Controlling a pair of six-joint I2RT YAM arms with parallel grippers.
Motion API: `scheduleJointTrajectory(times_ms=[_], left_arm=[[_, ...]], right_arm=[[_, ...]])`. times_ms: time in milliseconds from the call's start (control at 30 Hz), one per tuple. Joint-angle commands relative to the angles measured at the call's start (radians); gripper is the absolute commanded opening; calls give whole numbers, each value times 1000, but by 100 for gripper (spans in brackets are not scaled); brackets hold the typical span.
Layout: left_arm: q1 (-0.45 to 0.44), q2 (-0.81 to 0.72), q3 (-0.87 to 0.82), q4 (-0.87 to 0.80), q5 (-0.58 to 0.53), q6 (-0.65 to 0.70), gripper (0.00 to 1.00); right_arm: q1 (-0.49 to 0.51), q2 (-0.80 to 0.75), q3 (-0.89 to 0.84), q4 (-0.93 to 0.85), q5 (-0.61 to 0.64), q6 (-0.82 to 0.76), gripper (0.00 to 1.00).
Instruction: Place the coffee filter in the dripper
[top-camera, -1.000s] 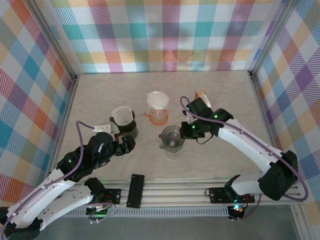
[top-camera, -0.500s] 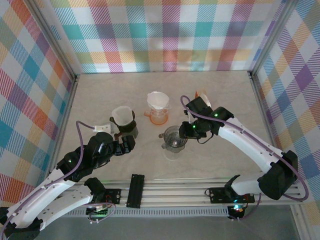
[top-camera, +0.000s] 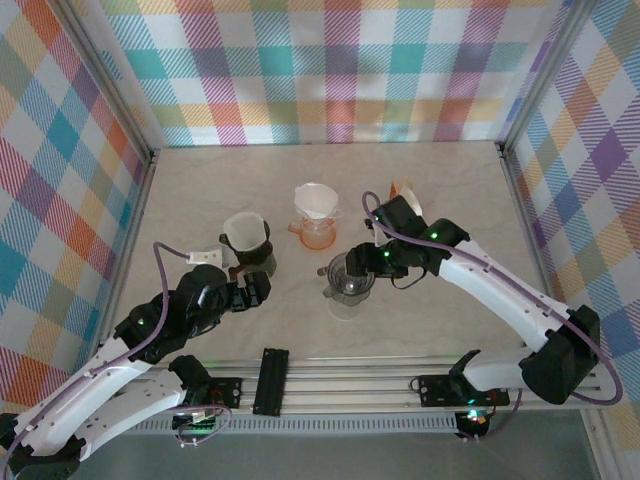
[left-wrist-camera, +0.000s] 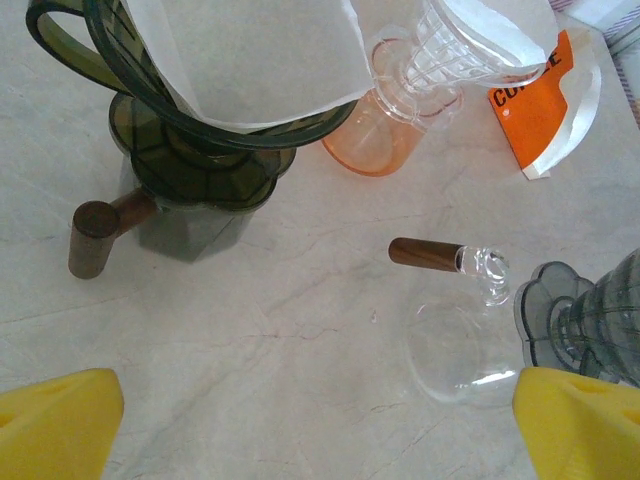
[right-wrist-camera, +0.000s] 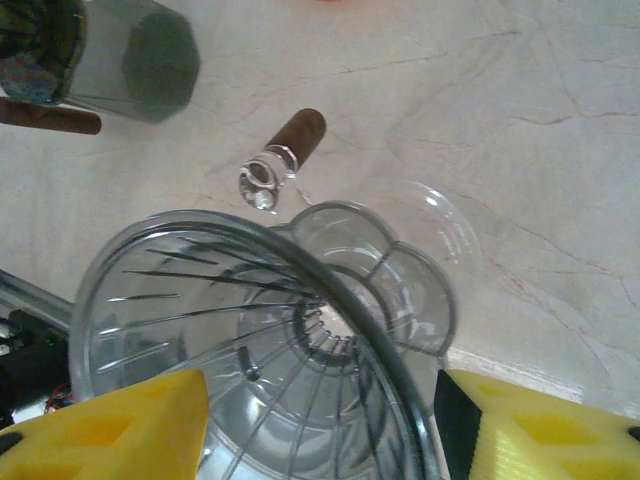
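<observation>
— Starting at the left, what is seen?
— The left gripper (top-camera: 255, 290) is held spread wide, near the dark dripper (left-wrist-camera: 200, 170), in which a filter (left-wrist-camera: 250, 50) is seated.
— And further right?
— A second filter (top-camera: 316, 198) is seated in the orange dripper (top-camera: 318, 235). The clear dripper (top-camera: 346, 282) is flanked by the right gripper (right-wrist-camera: 320, 390), its fingers set apart; whether it is touched cannot be told. A packet (top-camera: 405, 188) is seen just behind that wrist.

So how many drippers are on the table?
3: a dark green dripper at left and an orange dripper at back centre, each holding a paper filter, plus an empty clear dripper at front centre.
</observation>
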Motion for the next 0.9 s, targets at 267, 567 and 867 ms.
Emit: scheduleJointTrajectory(times_ms=[267,567,867], left_arm=[[11,-5,-12,7,-12,17,100],[11,-6,-14,9,-16,14,100],[10,-5,15,14,-28,12,100]], right_arm=[[31,10,-8,57,-27,28,64],[31,-30,-8,-8,125,25,70],[27,-86,29,21,342,2,77]])
